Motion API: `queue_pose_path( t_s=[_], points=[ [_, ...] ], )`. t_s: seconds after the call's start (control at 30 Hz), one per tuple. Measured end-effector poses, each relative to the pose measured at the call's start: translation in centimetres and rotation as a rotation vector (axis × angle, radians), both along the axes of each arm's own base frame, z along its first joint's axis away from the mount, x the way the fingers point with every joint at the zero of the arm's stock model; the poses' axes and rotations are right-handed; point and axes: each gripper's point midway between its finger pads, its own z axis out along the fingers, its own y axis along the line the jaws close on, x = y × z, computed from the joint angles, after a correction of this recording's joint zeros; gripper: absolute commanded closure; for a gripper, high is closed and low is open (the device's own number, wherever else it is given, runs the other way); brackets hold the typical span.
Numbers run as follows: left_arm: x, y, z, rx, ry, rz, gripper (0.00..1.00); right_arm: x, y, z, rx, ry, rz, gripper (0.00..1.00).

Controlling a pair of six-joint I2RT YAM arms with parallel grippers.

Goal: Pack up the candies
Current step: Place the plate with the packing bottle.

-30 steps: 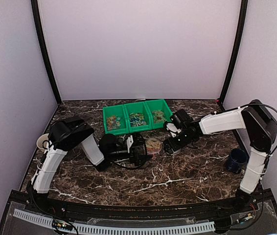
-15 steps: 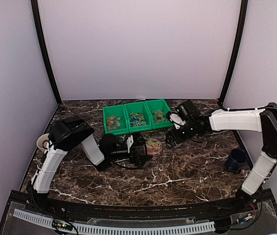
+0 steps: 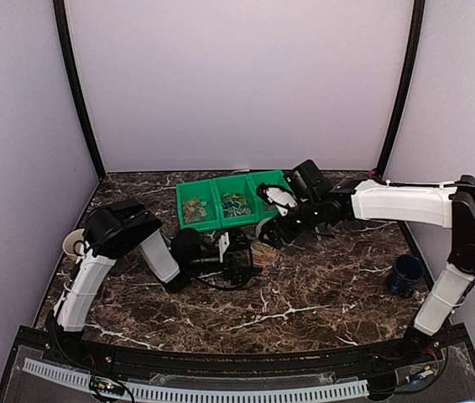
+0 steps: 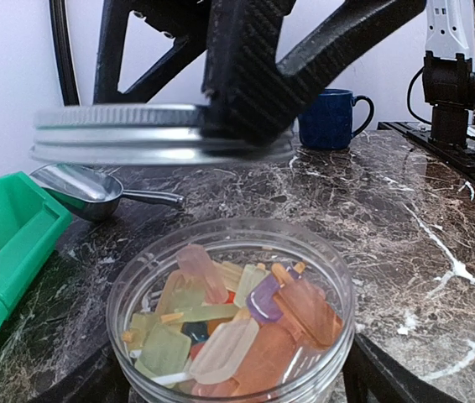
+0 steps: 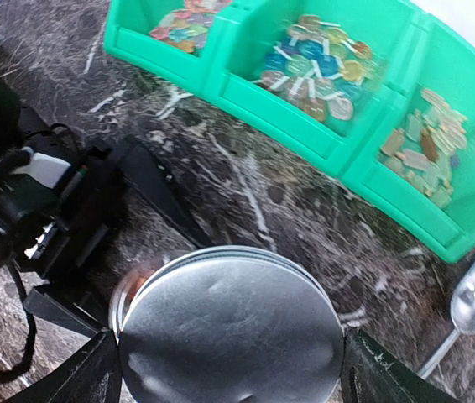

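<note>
A clear jar [image 4: 229,252] holds several translucent candies [image 4: 237,323]. My left gripper [image 4: 233,382] is shut on the jar, with a dark finger at each lower side, and keeps it upright on the table. My right gripper [image 5: 233,369] is shut on a round metal lid [image 5: 233,336]. It holds the lid flat, just above the jar's mouth and not touching it. From the left wrist the lid [image 4: 162,134] hangs over the jar's far rim. In the top view the right gripper [image 3: 273,231] reaches over the jar [image 3: 263,250]. More candies [image 5: 317,67] fill the green bin.
The green three-compartment bin [image 3: 236,178] stands behind the jar, close to the right arm's wrist. A metal scoop [image 4: 86,189] lies to the right of the bin. There is a blue mug [image 3: 405,274] at the right and a white cup [image 3: 74,243] at the far left.
My right arm has swung left with the lid, from beside the jar to directly over it. The left gripper and the jar have stayed put.
</note>
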Motion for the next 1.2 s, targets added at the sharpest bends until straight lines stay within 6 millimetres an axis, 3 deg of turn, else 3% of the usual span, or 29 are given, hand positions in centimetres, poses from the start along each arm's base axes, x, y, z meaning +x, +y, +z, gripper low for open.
queue_pose_path(
  t_s=[0.17,0.8,1.2],
  points=[
    [0.0,0.0,0.0,0.0,0.0,0.0,0.11,-0.2,1.8,-1.0,-0.022,0.017,0.056,0.13],
    [0.0,0.0,0.1,-0.005,-0.003,0.0,0.1,-1.5,2.6,-4.1,-0.106,0.106,0.14,0.12],
    [0.0,0.0,0.1,-0.005,-0.003,0.0,0.11,-1.9,2.9,-4.0,-0.111,0.126,0.159,0.12]
  ],
)
